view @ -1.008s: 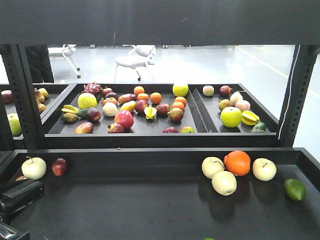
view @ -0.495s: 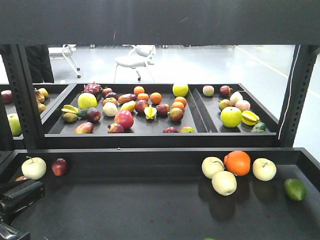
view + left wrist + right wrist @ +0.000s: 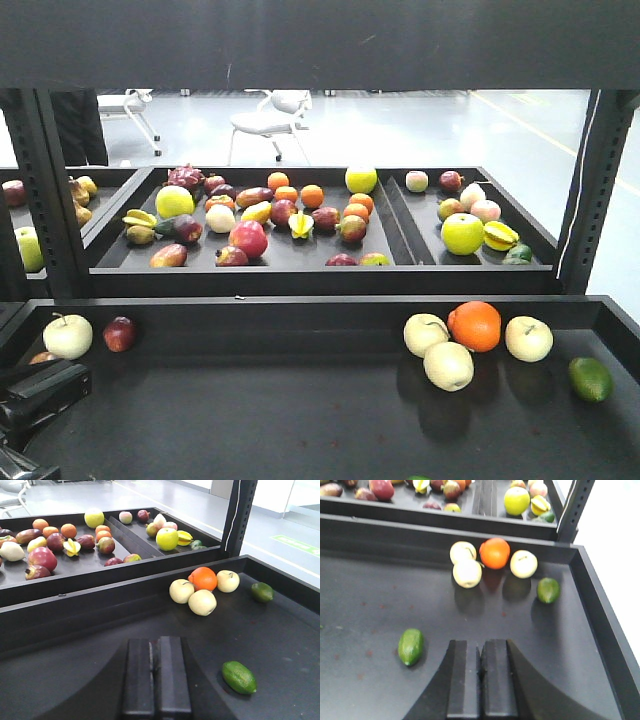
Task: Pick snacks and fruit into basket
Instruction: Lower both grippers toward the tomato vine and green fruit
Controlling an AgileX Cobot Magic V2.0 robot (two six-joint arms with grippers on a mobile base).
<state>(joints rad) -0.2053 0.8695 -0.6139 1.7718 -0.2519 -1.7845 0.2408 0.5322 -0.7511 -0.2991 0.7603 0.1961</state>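
A small oval green bumpy fruit (image 3: 239, 677) (image 3: 410, 646) lies on the near black shelf (image 3: 300, 420), right of my left gripper (image 3: 155, 642) and left of my right gripper (image 3: 481, 645). Both grippers are shut with nothing between their fingers. A rounder green fruit (image 3: 590, 379) (image 3: 548, 590) sits by the shelf's right wall. A small dark red fruit (image 3: 119, 333) rests at the back left beside a pale apple (image 3: 67, 336). The left gripper's body (image 3: 40, 385) shows at the bottom left of the front view. The basket and the snacks are out of view.
Three pale yellow apples (image 3: 448, 365) and an orange (image 3: 474, 325) cluster at the back right of the near shelf. Beyond its raised back wall (image 3: 300, 310), black trays (image 3: 400, 235) hold many mixed fruits. Black uprights (image 3: 590, 180) frame both sides.
The left gripper's body has sunk very slightly at the bottom left of the front view. No fruit has moved.
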